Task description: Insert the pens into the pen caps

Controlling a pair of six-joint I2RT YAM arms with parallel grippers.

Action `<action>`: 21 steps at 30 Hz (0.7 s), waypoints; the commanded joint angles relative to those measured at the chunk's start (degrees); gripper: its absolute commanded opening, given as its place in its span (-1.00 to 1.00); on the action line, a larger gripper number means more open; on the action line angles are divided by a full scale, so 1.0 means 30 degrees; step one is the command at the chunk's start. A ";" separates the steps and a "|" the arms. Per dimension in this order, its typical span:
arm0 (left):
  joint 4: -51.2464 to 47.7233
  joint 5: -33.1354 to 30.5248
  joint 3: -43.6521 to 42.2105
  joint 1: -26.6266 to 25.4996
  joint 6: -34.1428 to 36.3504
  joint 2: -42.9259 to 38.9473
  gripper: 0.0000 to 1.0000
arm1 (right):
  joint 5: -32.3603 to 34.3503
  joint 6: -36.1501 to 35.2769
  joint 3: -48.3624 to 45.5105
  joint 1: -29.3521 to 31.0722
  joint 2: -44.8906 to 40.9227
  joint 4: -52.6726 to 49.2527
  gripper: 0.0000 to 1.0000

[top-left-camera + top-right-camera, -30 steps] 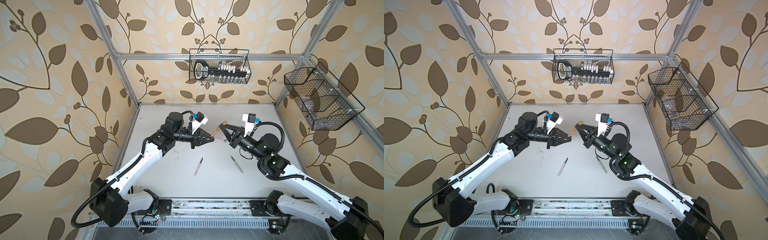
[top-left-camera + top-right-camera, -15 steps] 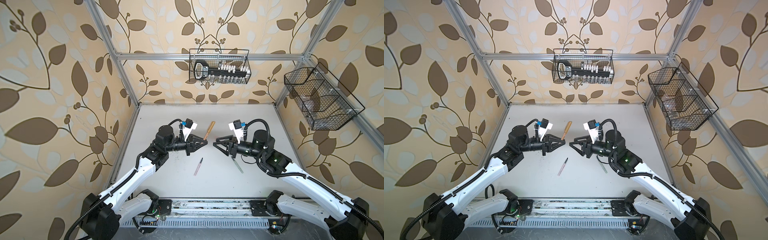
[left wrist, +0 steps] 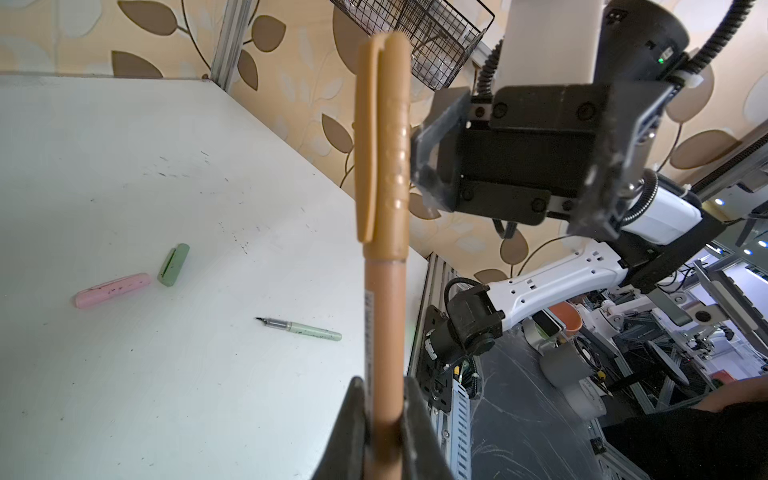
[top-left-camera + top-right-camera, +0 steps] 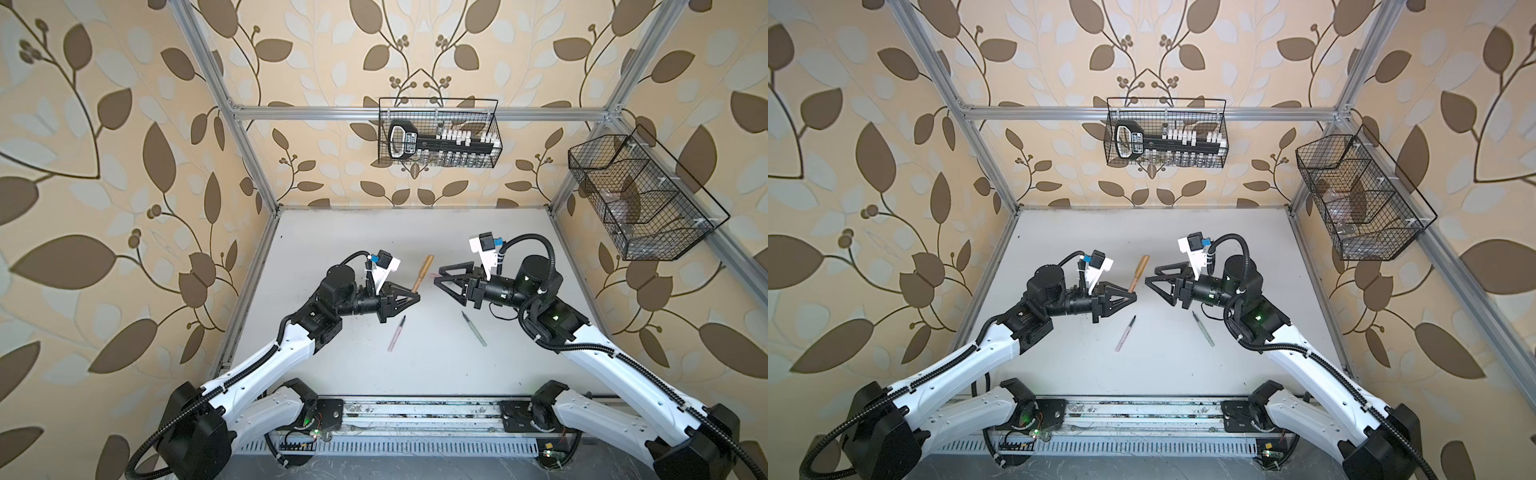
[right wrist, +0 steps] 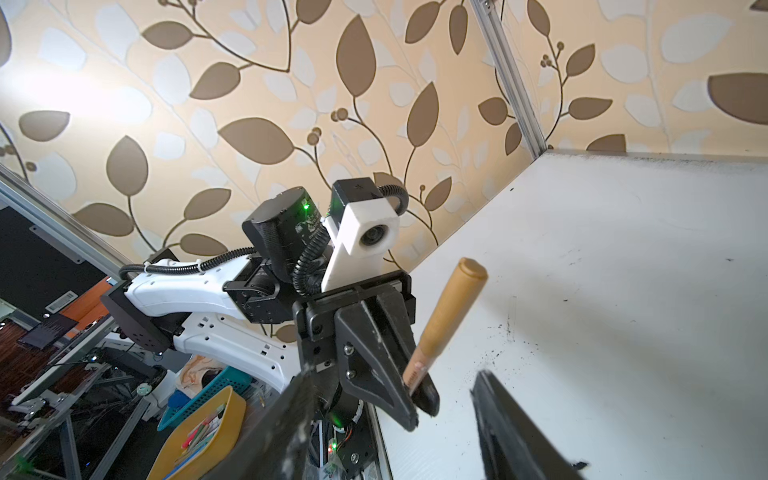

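No text is legible. The label on the black tool in the basket is too small to read. The print on the brown pen and the motor sticker are blurred.

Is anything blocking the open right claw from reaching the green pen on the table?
Nothing visible does. The green pen lies flat on the table near the open right gripper; the pink pen lies well apart from it.
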 commanded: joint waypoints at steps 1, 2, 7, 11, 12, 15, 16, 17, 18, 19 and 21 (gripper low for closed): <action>0.0844 -0.0377 0.0128 -0.0282 0.0063 -0.0638 -1.00 | -0.1133 0.0280 0.0412 -0.0319 0.0736 0.0911 0.27; 0.0657 -0.0423 0.0199 -0.0310 0.0147 -0.0773 -1.00 | -0.1229 0.0309 0.0485 -0.0387 0.0917 0.1066 0.27; 0.0251 -0.0475 0.0217 -0.0474 0.0358 -0.1116 -1.00 | -0.1614 0.0338 0.0929 -0.0563 0.1717 0.1593 0.29; 0.0120 -0.0467 0.0279 -0.0544 0.0417 -0.1119 -1.00 | -0.1838 0.0710 0.1224 -0.0589 0.2310 0.2565 0.30; 0.0119 -0.0467 0.0254 -0.0574 0.0446 -0.1117 -1.00 | -0.1869 0.0758 0.1332 -0.0593 0.2482 0.2738 0.30; 0.0003 -0.0467 0.0286 -0.0634 0.0531 -0.1146 -1.00 | -0.1958 0.0702 0.1821 -0.0641 0.2992 0.2741 0.30; 0.0001 -0.0467 0.0257 -0.0662 0.0574 -0.1146 -1.00 | -0.2039 0.0689 0.1954 -0.0659 0.3192 0.2778 0.30; -0.0027 -0.0489 0.0253 -0.0662 0.0592 -0.1159 -1.00 | -0.2032 0.0721 0.2073 -0.0680 0.3339 0.2913 0.30; -0.0057 -0.0525 0.0253 -0.0664 0.0603 -0.1175 -1.00 | -0.2061 0.0731 0.2228 -0.0703 0.3521 0.2957 0.30; -0.0072 -0.0523 0.0228 -0.0684 0.0604 -0.1204 -1.00 | -0.2083 0.0722 0.2375 -0.0710 0.3689 0.2954 0.30; -0.0160 -0.0584 0.0213 -0.0692 0.0669 -0.1205 -1.00 | -0.2175 0.0723 0.2626 -0.0726 0.3984 0.3069 0.27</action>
